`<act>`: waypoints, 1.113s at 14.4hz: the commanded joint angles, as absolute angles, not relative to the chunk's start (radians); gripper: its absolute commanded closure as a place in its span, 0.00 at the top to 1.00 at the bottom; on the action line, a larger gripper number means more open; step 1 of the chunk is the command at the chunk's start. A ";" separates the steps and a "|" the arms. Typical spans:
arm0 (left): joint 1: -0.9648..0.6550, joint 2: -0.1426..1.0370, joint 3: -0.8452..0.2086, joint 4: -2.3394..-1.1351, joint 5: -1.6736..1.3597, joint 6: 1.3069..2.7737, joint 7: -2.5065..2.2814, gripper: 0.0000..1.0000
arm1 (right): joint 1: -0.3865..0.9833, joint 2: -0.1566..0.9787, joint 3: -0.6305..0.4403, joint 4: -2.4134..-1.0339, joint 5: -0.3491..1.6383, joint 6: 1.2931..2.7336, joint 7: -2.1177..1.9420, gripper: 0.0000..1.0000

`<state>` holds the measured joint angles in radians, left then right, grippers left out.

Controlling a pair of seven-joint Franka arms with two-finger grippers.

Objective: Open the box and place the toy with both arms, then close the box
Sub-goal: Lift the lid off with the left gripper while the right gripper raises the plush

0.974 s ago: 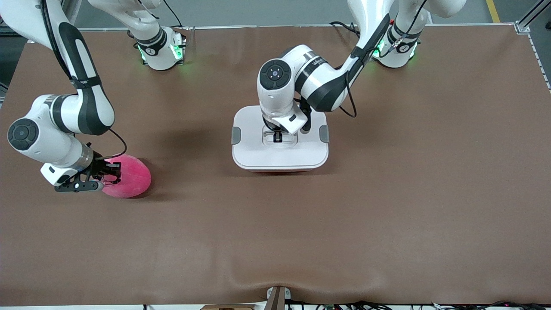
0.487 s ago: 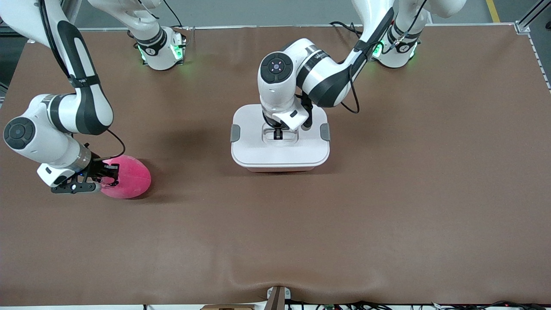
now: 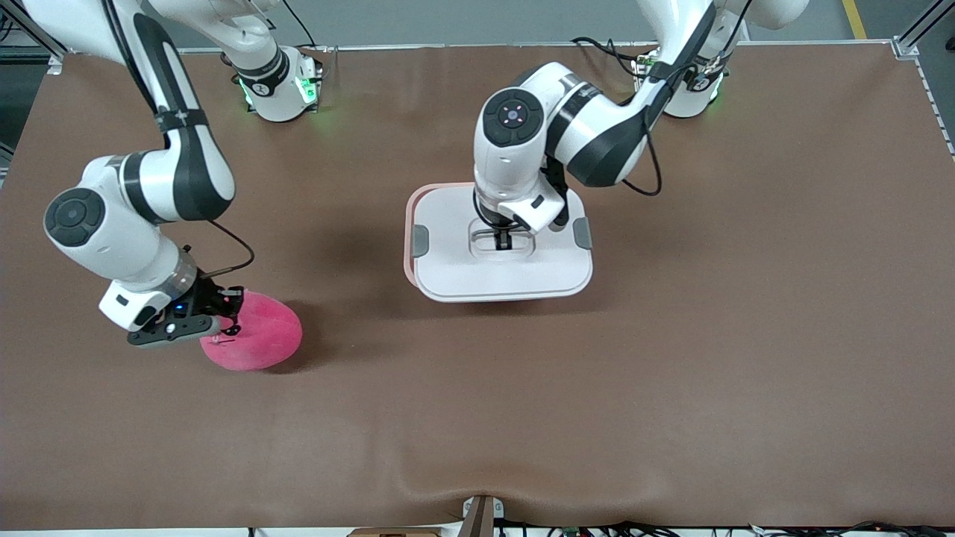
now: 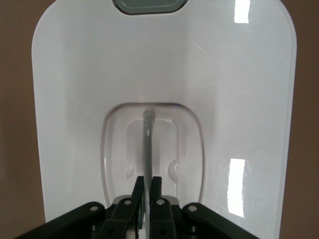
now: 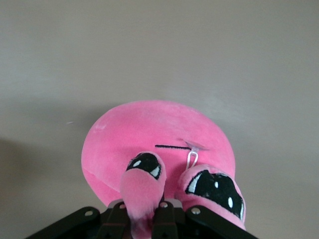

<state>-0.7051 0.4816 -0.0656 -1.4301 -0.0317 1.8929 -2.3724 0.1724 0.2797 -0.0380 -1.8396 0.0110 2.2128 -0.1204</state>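
The white lid [image 3: 515,276] hangs lifted and shifted off the pale pink tub, whose rim [image 3: 408,231] shows on the side toward the right arm's end. My left gripper [image 3: 506,240] is shut on the lid's clear handle [image 4: 148,144]; the jaws [image 4: 148,186] pinch the thin bar. Grey clips [image 3: 421,240] sit on the lid's sides. The hot-pink toy [image 3: 257,343] hangs a little above the table near the right arm's end. My right gripper [image 3: 224,317] is shut on one of its small ears; in the right wrist view the toy [image 5: 154,129] shows its dark eyes, with the gripper [image 5: 144,214] closed on the ear.
The brown table mat [image 3: 671,373] stretches bare around the box. The arm bases [image 3: 276,82] stand along the table's edge farthest from the front camera. A small bracket and cables [image 3: 481,514] sit at the nearest edge.
The left gripper has lifted the lid and carried it toward the left arm's end, baring the tub's pink rim. The right gripper has raised the toy and moved it toward the box.
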 commanded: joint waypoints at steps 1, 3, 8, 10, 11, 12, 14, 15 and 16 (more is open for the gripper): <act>-0.664 0.439 -0.071 -1.437 -0.055 1.838 -2.326 0.00 | 0.245 0.213 -0.046 -1.822 -0.005 2.111 -0.138 0.00; -0.625 0.413 -0.072 -1.437 -0.055 1.797 -2.292 0.00 | 0.302 0.178 -0.046 -1.824 -0.005 2.106 -0.140 0.00; -0.522 0.351 -0.072 -1.439 -0.055 1.735 -2.198 0.00 | 0.469 0.092 -0.045 -1.827 -0.092 2.004 -0.281 0.00; -0.489 0.333 -0.071 -1.439 -0.055 1.715 -2.136 0.00 | 0.527 0.086 -0.043 -1.825 -0.100 1.994 -0.326 0.00; -0.464 0.327 -0.071 -1.439 -0.055 1.713 -2.119 0.00 | 0.557 0.084 -0.043 -1.824 -0.100 1.991 -0.359 0.00; -0.439 0.316 -0.072 -1.439 -0.055 1.710 -2.112 0.00 | 0.586 0.074 -0.043 -1.824 -0.100 1.977 -0.380 0.00; -0.402 0.304 -0.072 -1.443 -0.055 1.695 -2.074 0.00 | 0.629 0.068 -0.043 -1.818 -0.109 1.927 -0.405 0.00; -0.390 0.298 -0.071 -1.443 -0.055 1.686 -2.044 0.00 | 0.650 0.064 -0.043 -1.818 -0.138 1.919 -0.472 0.00; -0.368 0.290 -0.071 -1.445 -0.055 1.684 -2.016 0.00 | 0.664 0.064 -0.041 -1.809 -0.168 1.908 -0.556 0.00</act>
